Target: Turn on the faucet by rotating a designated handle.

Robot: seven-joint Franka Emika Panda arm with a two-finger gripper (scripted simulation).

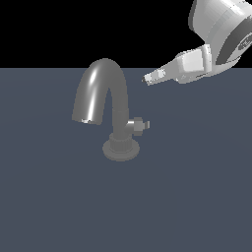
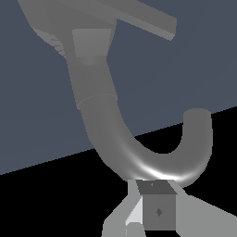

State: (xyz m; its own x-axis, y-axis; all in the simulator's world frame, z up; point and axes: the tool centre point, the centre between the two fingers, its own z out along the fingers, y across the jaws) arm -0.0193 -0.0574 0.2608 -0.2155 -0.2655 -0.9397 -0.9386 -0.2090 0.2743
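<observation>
I've got the fingers (image 1: 147,78) up high, level w/ the top of the faucet (image 1: 106,106) arch and just off its side, not touching anything. In the exterior view the tips look pressed close together w/ nothing between them, but the render's too coarse to be sure; the wrist view only shows a blocky finger part (image 2: 157,210) right under the spout's bend, so I can't tell the gap from there either. The handle (image 1: 138,125) sits well below the fingers and almost straight under them: short stem off the column, lighter tip pointing out to the exterior view's right, just above the ribbed base on the worktop (image 1: 197,197). In the wrist view the handle's stem and end (image 2: 139,21) show at the far end of the column, away from the fingers. My read: this is the approach step, no contact yet. To do it well I'd drop down alongside the column, staying clear of the arch, and come in on the knob's outer end, not the spout. I'd then push the tip round the stem's axis w/ a steady sweep, not a jab. Risks: clipping the gooseneck on descent, or skidding off the stubby glossy knob, so go slow near contact.
</observation>
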